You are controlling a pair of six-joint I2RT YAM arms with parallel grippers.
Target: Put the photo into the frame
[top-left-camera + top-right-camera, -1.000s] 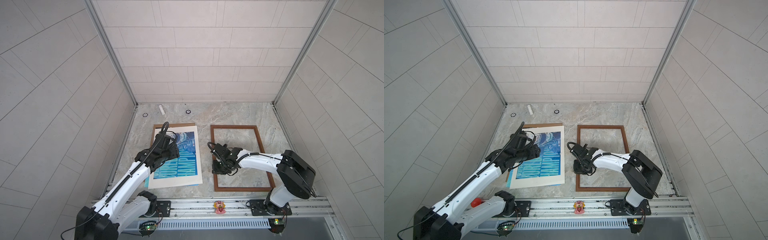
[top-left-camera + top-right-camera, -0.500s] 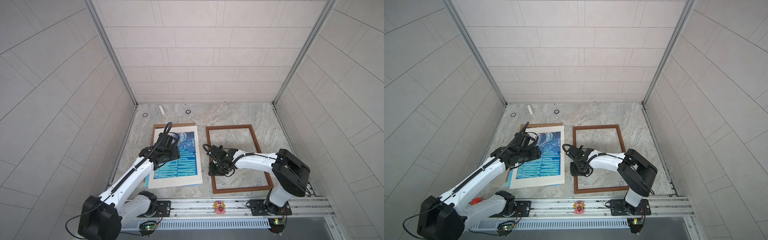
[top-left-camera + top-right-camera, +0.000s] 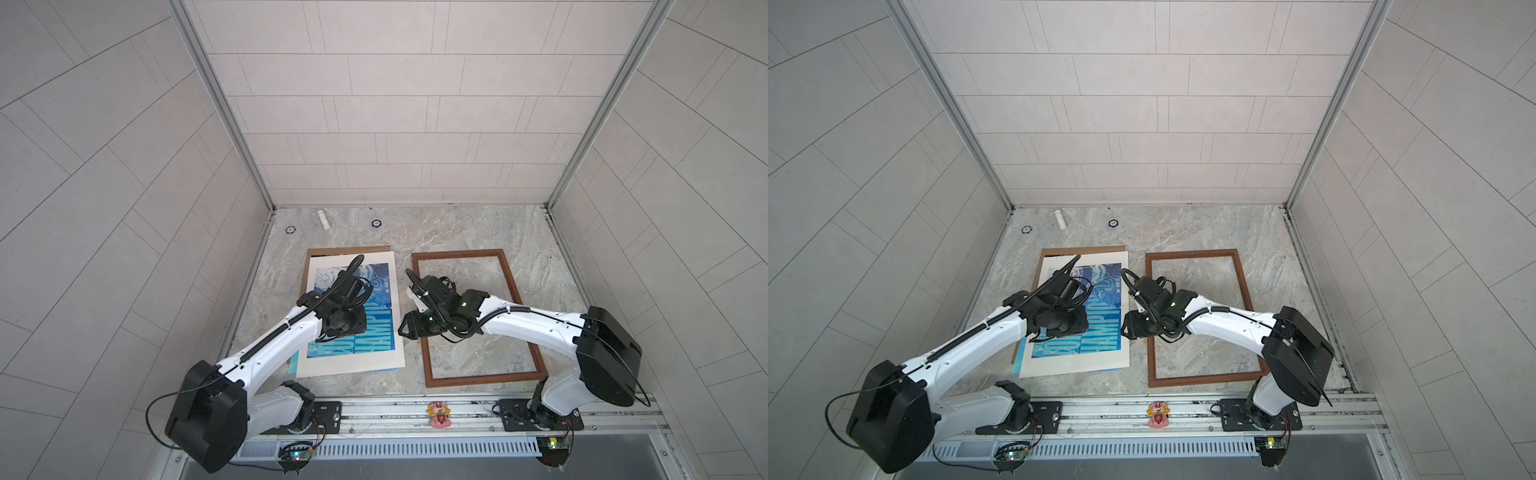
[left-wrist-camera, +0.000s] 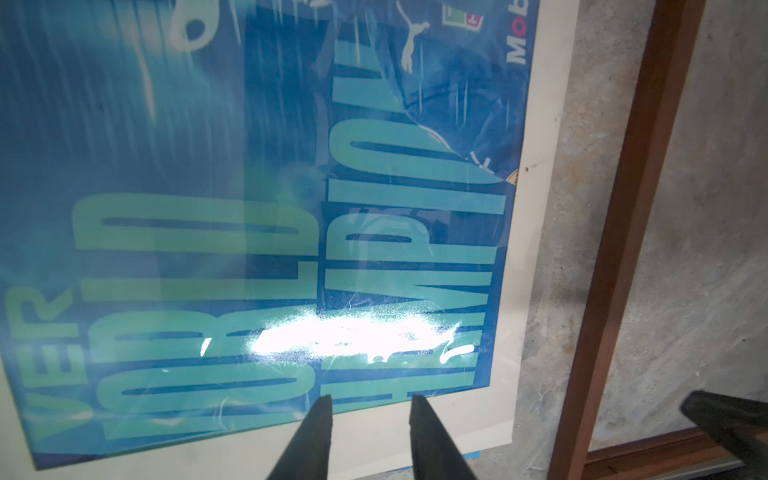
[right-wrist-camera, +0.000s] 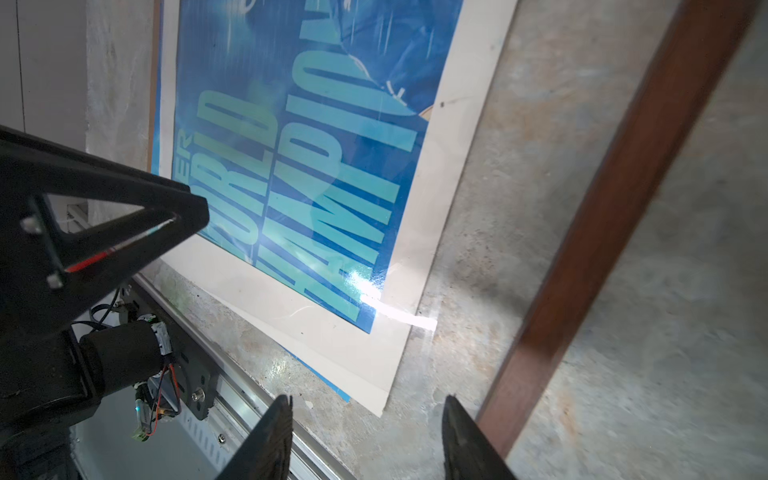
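The photo, blue with teal lettering and a cream border, lies face up on the left of the floor in both top views. The frame of thin dark-brown wood lies flat just to its right, with marble showing through it. My left gripper hovers over the photo's lower lettering, its jaws a little apart with nothing between them; whether the tips touch the print I cannot tell. My right gripper is open over the bare strip between the photo's edge and the frame's left rail, holding nothing.
A brown backing board sticks out behind the photo, and a blue-edged sheet peeks from under it. A white tube and two small black rings lie near the back wall. A pink toy sits on the front rail.
The frame has slid left, closer to the photo. My right gripper has let go of the frame's left rail and opened. My left jaws have narrowed over the photo.
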